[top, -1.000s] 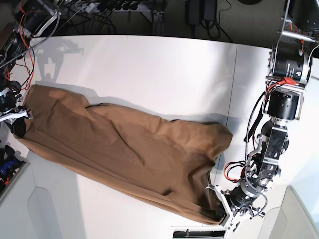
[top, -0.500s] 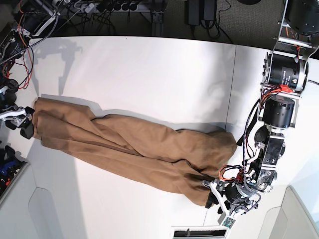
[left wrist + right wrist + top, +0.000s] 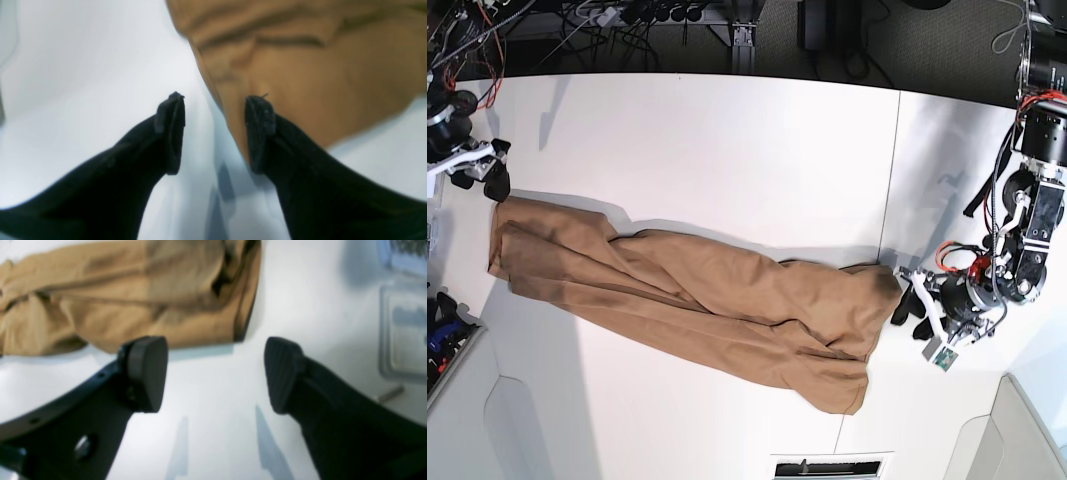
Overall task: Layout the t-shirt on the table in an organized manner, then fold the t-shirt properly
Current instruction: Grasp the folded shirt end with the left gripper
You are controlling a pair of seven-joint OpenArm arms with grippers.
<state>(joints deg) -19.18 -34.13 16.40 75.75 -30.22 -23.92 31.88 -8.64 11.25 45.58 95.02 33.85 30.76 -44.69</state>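
The tan-brown t-shirt (image 3: 687,295) lies bunched in a long creased strip across the white table (image 3: 727,150), running from far left to front right. My left gripper (image 3: 912,310) is open and empty just right of the shirt's right end. In the left wrist view (image 3: 215,133) one fingertip (image 3: 260,130) sits at the cloth's edge (image 3: 300,66). My right gripper (image 3: 482,183) is open and empty just beyond the shirt's left end. In the right wrist view (image 3: 215,373) the shirt's hem (image 3: 133,300) lies ahead of the jaws, apart from them.
A thin dark seam (image 3: 889,200) crosses the table near the shirt's right end. Cables and power strips (image 3: 627,15) line the far edge. A pale grey box (image 3: 403,340) and a small metal pin (image 3: 388,394) lie by my right gripper. Blue parts (image 3: 442,335) sit at the left edge.
Both grippers have let go of the shirt's ends and opened. The right gripper moved toward the far edge, the left gripper moved off the front right corner. The shirt now lies limp on the table.
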